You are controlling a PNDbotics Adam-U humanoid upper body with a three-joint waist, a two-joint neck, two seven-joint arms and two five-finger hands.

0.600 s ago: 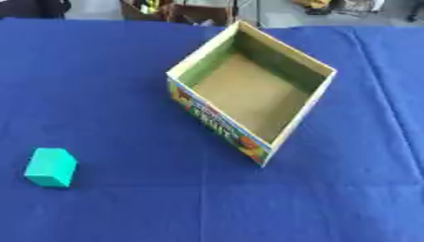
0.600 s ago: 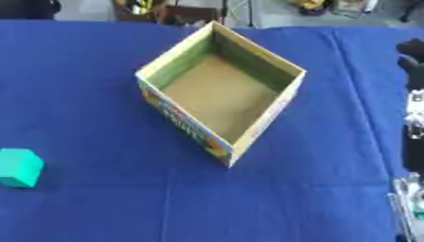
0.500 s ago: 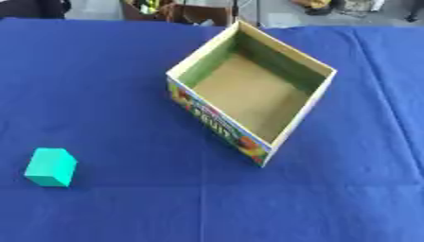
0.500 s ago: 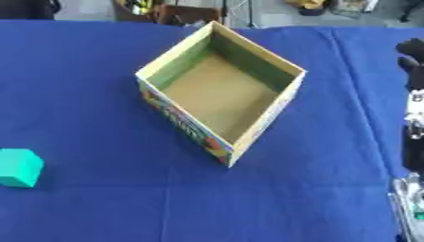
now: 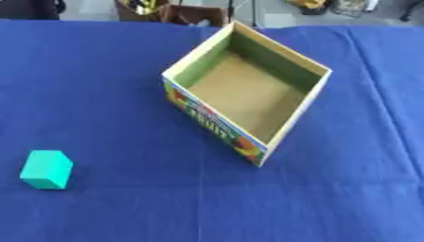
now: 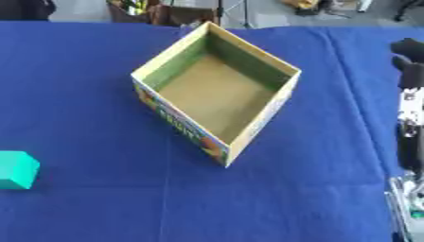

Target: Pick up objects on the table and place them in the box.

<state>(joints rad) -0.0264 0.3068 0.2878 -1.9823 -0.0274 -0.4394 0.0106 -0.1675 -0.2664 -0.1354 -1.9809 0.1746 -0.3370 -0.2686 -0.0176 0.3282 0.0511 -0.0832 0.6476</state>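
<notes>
Barely begun | cardboard box (image 5: 248, 94) empty mid-worktop (image 5: 99, 71) | teal block (image 5: 46, 169) unpicked near left edge | right hand (image 6: 409, 61) at right edge, fingers unreadable | left hand unseen

box (image 5: 248, 90) stands at table centre, top open | teal block (image 5: 46, 169) at 8 o'clock, well apart | right hand (image 6: 408, 94) at 3 o'clock edge | blue cloth (image 5: 108, 71) bare between

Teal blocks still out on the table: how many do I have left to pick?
1. The teal block sits on the blue tablecloth near the left edge, left of the box and apart from it. The box's visible floor shows none.
</notes>
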